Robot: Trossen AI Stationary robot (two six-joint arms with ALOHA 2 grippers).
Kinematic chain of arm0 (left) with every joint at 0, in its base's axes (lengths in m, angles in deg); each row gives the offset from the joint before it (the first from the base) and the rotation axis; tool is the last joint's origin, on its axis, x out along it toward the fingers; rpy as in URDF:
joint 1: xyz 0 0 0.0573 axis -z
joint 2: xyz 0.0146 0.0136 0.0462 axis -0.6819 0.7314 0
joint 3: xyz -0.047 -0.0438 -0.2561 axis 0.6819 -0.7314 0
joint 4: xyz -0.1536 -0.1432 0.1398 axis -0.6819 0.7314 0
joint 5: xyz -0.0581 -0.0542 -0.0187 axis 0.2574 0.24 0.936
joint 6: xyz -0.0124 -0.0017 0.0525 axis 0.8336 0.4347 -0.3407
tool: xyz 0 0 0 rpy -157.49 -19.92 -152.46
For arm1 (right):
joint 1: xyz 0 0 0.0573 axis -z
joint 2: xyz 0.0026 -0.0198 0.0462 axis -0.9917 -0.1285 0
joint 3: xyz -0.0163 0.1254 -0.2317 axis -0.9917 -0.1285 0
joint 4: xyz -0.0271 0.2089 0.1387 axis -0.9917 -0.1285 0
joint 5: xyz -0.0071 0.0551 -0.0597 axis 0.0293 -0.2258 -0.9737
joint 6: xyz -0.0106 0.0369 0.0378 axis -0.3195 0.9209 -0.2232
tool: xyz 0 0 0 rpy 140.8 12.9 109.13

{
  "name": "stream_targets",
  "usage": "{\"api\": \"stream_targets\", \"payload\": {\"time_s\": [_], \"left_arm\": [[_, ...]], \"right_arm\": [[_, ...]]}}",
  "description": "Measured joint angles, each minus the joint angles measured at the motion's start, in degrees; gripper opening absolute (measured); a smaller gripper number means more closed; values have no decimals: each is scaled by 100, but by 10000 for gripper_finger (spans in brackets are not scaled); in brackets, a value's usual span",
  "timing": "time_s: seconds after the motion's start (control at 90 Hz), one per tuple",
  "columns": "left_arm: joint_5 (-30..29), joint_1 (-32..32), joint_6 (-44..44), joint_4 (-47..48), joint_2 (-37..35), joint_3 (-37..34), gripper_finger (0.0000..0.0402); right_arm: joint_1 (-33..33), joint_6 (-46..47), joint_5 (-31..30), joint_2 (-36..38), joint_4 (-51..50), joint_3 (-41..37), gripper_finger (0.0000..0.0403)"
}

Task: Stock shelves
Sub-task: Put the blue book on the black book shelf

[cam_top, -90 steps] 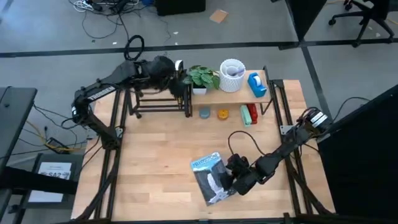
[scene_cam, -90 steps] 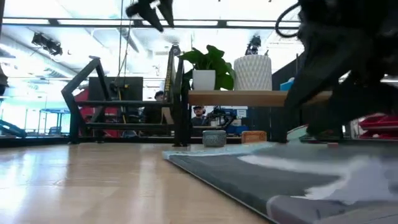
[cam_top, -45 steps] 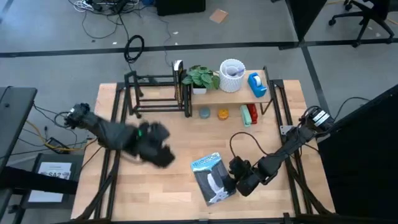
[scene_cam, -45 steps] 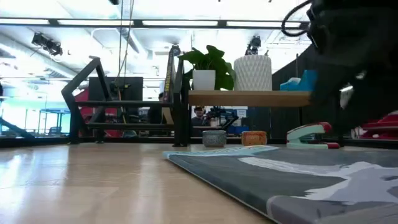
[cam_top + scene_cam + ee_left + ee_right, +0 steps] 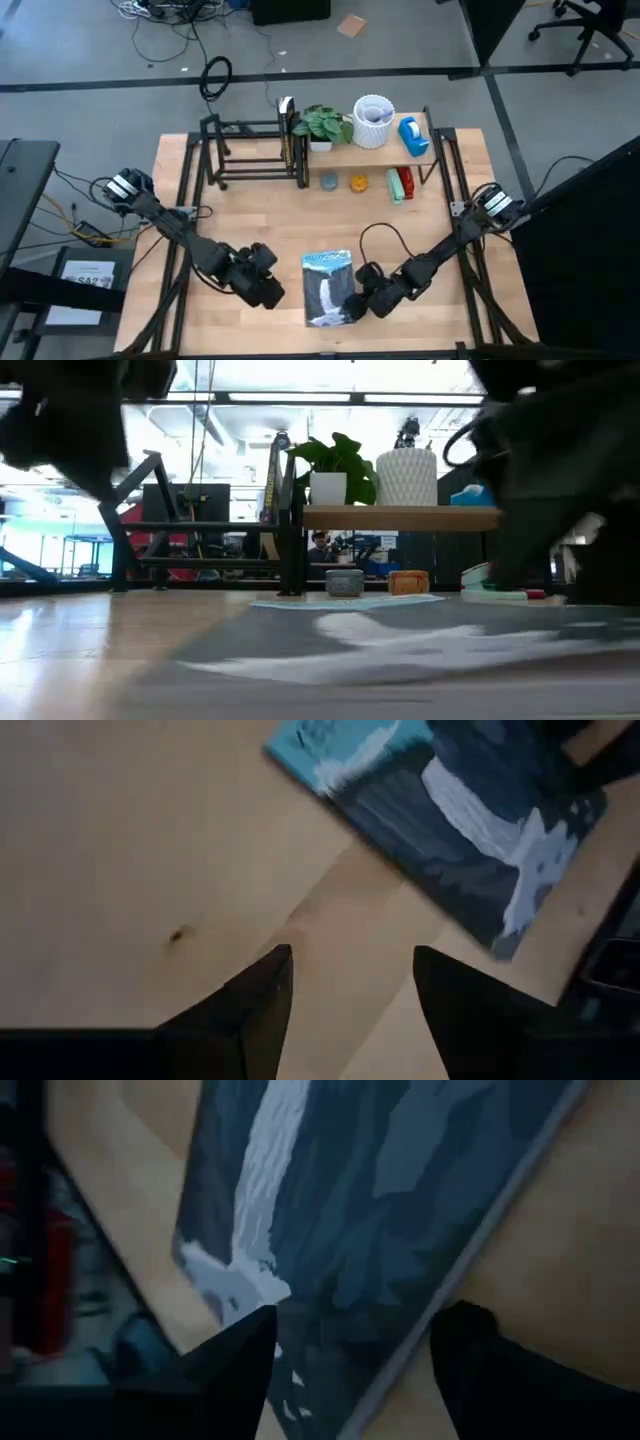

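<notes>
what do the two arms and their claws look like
Both arms are dark, jointed and slim, each with a pale patch near its base and a black cable looping along it. The left claw and right claw each have two dark, tapering fingers.

Left gripper point(image 5: 268, 290): moved from upper-left rack to lower centre-left, open.
Flat blue-and-grey waterfall-picture book point(image 5: 327, 288): rotated straighter, shifted slightly left.

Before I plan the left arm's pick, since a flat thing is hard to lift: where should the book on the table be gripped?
The book lies flat, cover up, so a hold on its faces is unlikely. Grip a thin edge. The right gripper is at its right edge, so the left gripper, fingers apart, should probably come level from the left to the free left long edge.
</notes>
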Motion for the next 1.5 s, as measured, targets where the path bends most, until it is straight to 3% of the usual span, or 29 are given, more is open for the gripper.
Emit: {"api": "stream_targets", "payload": {"time_s": [0.256, 0.378, 0.667, 1.144, 1.389, 1.5], "left_arm": [[-5, -231, 153, -1628, 0, -1012, 188], [-2, -438, 155, -1943, 61, -1294, 188], [282, -674, 175, -2389, 567, -1468, 188], [782, -1196, -727, -5091, 1012, -1511, 188], [888, -1242, -723, -5043, 1010, -1504, 188], [872, -1240, -623, -4661, 1005, -1504, 188]], "right_arm": [[556, -1068, -63, -105, 166, 315, 221], [744, -1362, -22, -105, 154, 476, 221], [978, -1597, 169, -103, 131, 549, 221], [965, -1914, 118, -99, 138, 549, 221], [815, -2275, 168, 285, -66, 543, 218], [508, -2048, -30, 775, -860, 555, 207]]}}
